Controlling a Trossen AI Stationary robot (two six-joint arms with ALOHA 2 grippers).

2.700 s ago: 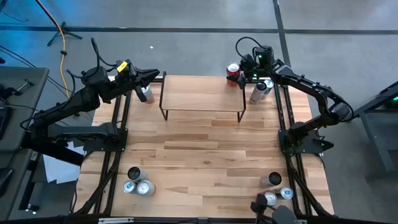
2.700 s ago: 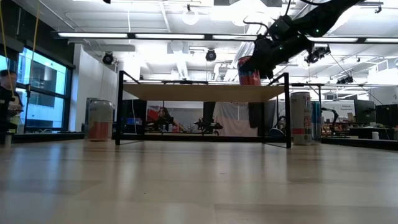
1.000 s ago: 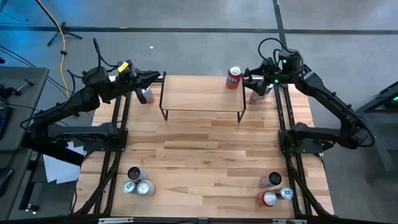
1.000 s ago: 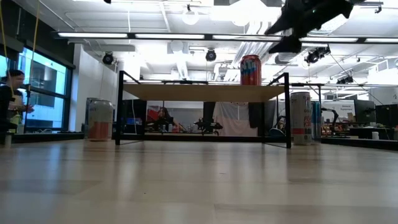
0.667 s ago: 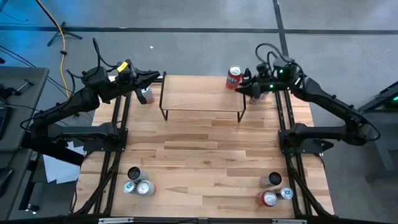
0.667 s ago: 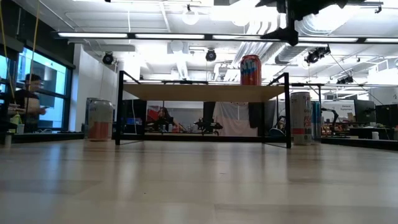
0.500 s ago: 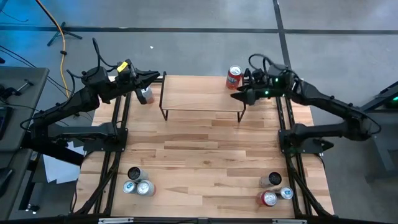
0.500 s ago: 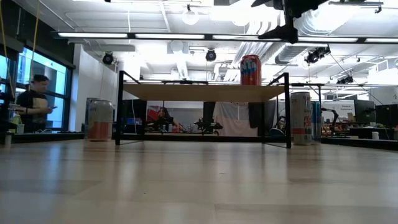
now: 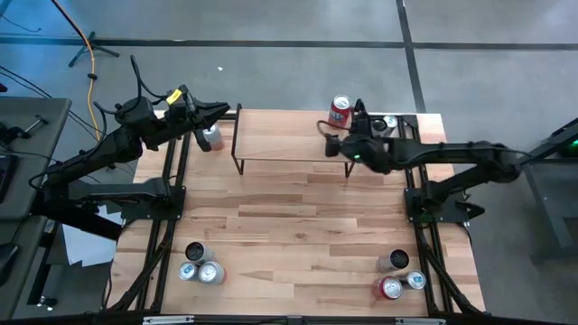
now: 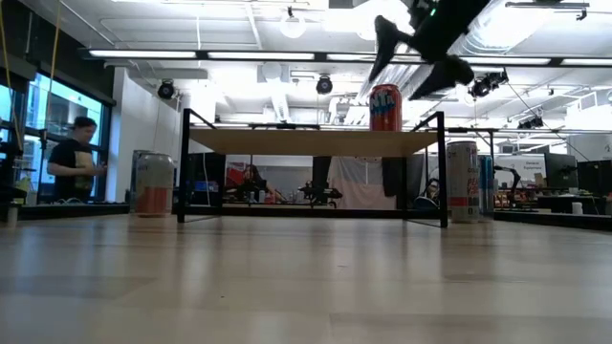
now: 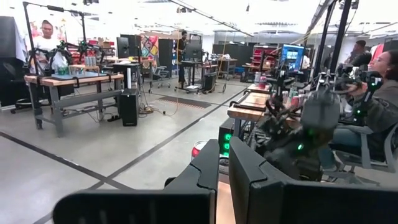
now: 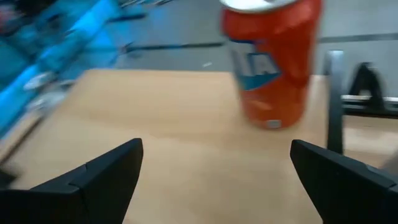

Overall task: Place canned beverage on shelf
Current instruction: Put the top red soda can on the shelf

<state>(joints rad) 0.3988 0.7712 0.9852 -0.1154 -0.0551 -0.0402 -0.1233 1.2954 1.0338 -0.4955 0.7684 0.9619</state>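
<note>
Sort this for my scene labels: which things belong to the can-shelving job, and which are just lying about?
Job:
- red can, standing on the shelf
- shelf
- right gripper, open, over the shelf

Lying about:
- can by the left gripper
- can cluster near left
- can cluster near right
- silver can beside the shelf

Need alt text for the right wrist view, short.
A red-orange can stands upright on the shelf, a light wood plank, ahead of the right hand, whose two dark fingers are spread wide and hold nothing. Grey floor lies beyond the shelf's edge.
</note>
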